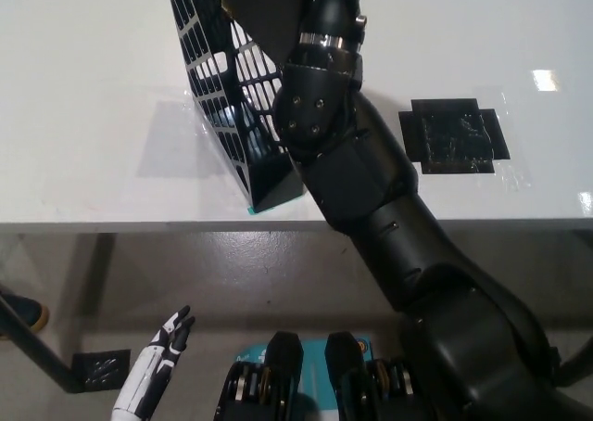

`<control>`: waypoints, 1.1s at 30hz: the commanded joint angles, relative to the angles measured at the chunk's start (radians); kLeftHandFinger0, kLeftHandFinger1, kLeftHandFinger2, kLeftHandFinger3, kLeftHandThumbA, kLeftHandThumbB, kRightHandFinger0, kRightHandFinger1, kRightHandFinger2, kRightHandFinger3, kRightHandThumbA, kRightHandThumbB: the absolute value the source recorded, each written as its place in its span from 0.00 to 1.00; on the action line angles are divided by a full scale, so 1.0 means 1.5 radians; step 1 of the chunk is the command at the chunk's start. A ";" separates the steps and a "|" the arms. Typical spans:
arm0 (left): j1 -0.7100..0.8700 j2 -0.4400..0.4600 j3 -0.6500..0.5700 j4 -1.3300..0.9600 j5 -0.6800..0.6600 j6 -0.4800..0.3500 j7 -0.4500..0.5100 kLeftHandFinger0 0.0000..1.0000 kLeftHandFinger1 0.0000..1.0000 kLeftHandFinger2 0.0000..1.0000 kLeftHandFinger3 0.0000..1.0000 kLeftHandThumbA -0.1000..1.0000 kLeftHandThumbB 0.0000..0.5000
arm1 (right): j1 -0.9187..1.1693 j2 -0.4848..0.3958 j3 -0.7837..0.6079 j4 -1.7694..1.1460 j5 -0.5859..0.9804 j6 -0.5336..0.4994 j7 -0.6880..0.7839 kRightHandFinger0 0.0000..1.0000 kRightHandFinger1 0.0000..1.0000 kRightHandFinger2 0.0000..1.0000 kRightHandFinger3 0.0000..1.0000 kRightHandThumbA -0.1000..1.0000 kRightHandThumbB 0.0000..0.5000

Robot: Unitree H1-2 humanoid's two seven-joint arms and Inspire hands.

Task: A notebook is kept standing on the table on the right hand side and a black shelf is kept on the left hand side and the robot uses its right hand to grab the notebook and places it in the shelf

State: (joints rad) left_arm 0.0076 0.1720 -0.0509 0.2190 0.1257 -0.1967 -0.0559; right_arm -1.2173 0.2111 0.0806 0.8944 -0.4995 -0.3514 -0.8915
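**Right arm over the shelf, hand out of sight**

Right hand cannot be seen: the black right arm [371, 189] rises from the bottom right, crosses the table edge and reaches up to the top of the picture, where the wrist runs out of view above the shelf. Whether that hand is spread, closed or holding anything cannot be told.

The shelf [227, 106] is a black mesh rack standing on the white table [83, 87], near its front edge, tilted in this steep view, with light showing through its grid openings. A dark flat panel [264, 8] stands at its top, just beside the wrist; it may be the notebook, but it cannot be told for sure, nor whether it sits inside the shelf. The arm hides the shelf's right side.

A patch of black tape [454, 135] lies flat on the table to the right of the arm, well apart from the shelf.

The white left hand [169, 339] rests low at the lower left, below the table edge, fingers straight and slightly apart, holding nothing.
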 commanded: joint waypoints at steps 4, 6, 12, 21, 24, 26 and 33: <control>0.002 0.008 0.002 -0.034 -0.007 0.001 -0.012 1.00 1.00 1.00 1.00 1.00 0.31 | -0.105 0.013 0.010 0.085 0.016 -0.079 -0.050 0.00 0.00 0.51 0.59 0.00 0.12; 0.001 0.008 0.002 -0.027 -0.008 -0.005 -0.013 1.00 1.00 1.00 1.00 1.00 0.35 | -0.120 0.019 0.013 0.117 0.026 -0.079 -0.055 0.00 0.00 0.49 0.55 0.00 0.12; 0.000 0.004 -0.002 -0.017 -0.011 -0.017 -0.017 1.00 1.00 1.00 1.00 1.00 0.39 | -0.172 0.038 0.015 0.222 0.055 -0.079 -0.054 0.00 0.00 0.42 0.39 0.00 0.16; 0.002 0.007 -0.005 -0.031 -0.003 -0.012 -0.017 1.00 1.00 1.00 1.00 1.00 0.32 | -0.188 0.052 -0.006 0.267 0.131 -0.079 0.044 0.26 0.47 0.97 0.96 0.36 0.33; 0.002 0.007 -0.006 -0.035 0.005 -0.008 -0.015 1.00 1.00 1.00 1.00 1.00 0.31 | -0.178 0.046 0.010 0.272 0.129 -0.079 0.112 1.00 1.00 1.00 1.00 0.78 0.46; 0.003 0.010 -0.005 -0.040 0.003 0.000 -0.019 1.00 1.00 1.00 1.00 1.00 0.31 | -0.175 0.044 0.016 0.276 0.130 -0.079 0.134 1.00 1.00 1.00 1.00 0.92 0.50; 0.006 0.010 -0.004 -0.045 -0.004 0.003 -0.024 1.00 1.00 1.00 1.00 1.00 0.25 | -0.166 0.033 0.033 0.278 0.117 -0.072 0.135 1.00 1.00 1.00 1.00 1.00 0.57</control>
State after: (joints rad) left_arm 0.0116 0.1720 -0.0531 0.1867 0.1242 -0.1883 -0.0774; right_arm -1.4078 0.2735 0.1078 1.3150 -0.3268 -0.4137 -0.7339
